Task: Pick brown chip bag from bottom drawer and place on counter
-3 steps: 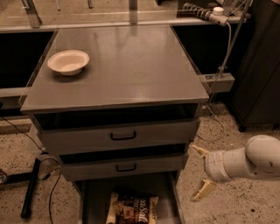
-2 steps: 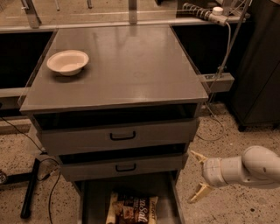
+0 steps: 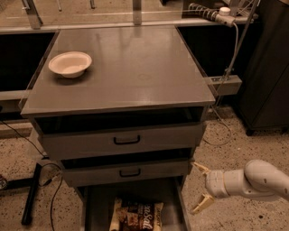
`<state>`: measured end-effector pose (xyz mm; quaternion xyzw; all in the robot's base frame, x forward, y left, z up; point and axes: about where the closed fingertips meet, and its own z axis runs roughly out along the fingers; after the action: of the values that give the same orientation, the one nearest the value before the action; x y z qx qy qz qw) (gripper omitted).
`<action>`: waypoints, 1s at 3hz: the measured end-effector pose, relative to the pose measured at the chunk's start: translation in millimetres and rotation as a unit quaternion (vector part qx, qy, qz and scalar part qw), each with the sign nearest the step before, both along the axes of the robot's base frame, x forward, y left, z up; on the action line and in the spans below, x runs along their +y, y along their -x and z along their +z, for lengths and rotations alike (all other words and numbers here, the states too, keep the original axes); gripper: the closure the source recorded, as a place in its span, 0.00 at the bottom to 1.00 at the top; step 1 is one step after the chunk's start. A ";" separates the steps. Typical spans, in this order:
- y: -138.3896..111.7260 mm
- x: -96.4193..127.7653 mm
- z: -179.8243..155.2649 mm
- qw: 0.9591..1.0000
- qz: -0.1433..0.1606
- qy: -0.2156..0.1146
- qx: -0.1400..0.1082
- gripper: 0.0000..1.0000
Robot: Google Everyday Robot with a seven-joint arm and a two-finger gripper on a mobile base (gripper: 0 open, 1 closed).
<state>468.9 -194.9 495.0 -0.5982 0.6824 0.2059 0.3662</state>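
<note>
- The tool (image 3: 199, 187) sits in the lower right of the frame, at the end of a pale rounded arm (image 3: 253, 181) that enters from the right edge.
- Its two light fingers (image 3: 201, 168) are spread wide apart, one above the other, with nothing between them; they point left toward the cabinet's lower right corner.
- The tool is just beside the right front edge of the cabinet and touches neither the cabinet nor the bag.
- The brown chip bag (image 3: 137, 215) lies flat in the bottom drawer (image 3: 95, 208) at the bottom centre of the frame, partly cut off by the lower edge.
- The bag shows a dark brown middle with pale edges and white lettering, and it lies to the lower left of the tool, apart from it.
- The bottom drawer is pulled out toward the viewer, with its thin side walls visible on both sides of the bag.
- Above it, two grey drawers with black handles, the upper drawer (image 3: 122, 143) and the middle drawer (image 3: 127, 173), each stand slightly open.
- The tabletop (image 3: 140, 67) fills the upper centre of the frame, grey and faintly glossy.
- A white bowl (image 3: 70, 63) stands upright near the tabletop's upper left corner.
- A speckled floor (image 3: 226, 151) surrounds the cabinet, with a white power strip (image 3: 211, 13) and cable at the upper right.
</note>
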 end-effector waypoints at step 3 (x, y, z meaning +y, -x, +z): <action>28.0 76.5 -105.9 0.997 0.003 0.027 0.076 0.00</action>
<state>440.9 -118.4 389.2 -0.5928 0.7114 0.2334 0.2968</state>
